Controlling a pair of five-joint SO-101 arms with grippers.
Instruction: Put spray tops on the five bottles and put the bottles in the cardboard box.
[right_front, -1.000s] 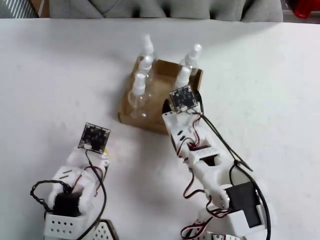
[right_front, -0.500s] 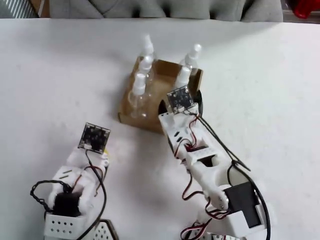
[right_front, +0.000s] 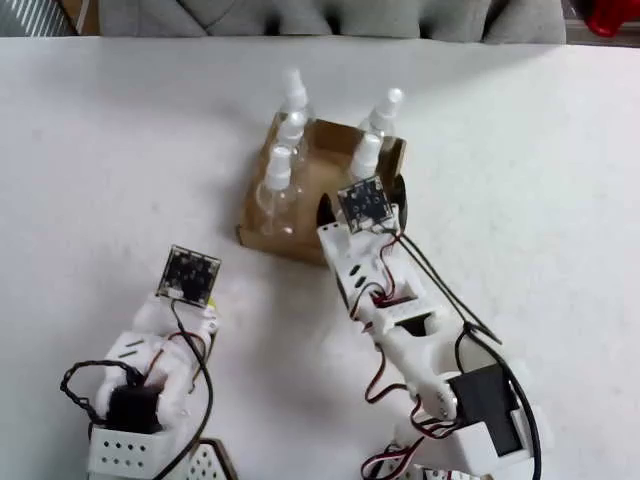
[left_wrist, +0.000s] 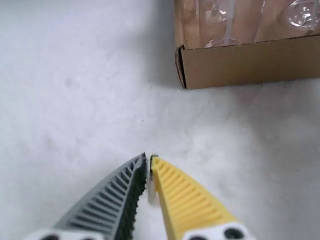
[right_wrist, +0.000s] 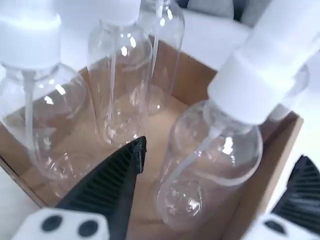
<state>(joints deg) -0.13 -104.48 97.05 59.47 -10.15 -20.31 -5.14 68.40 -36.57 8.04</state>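
Note:
The cardboard box (right_front: 322, 245) stands mid-table with five clear bottles upright inside, each wearing a white spray top: three along one side (right_front: 276, 178) and two along the other (right_front: 366, 155). My right gripper (right_front: 362, 203) hangs over the box's near right corner. In the right wrist view it (right_wrist: 220, 157) is open, its black fingers (right_wrist: 117, 182) standing either side of the nearest bottle (right_wrist: 200, 170) without touching it. My left gripper (left_wrist: 149, 161) is shut on nothing, low over the bare table short of the box's corner (left_wrist: 182, 67).
The left arm (right_front: 150, 360) sits folded at the front left, well away from the box. White tabletop (right_front: 520, 180) lies open on all sides of the box. Grey chair backs (right_front: 300, 15) line the far edge.
My right arm has shifted slightly at the box's near edge, drawing back a little. The left arm and the bottles have not moved.

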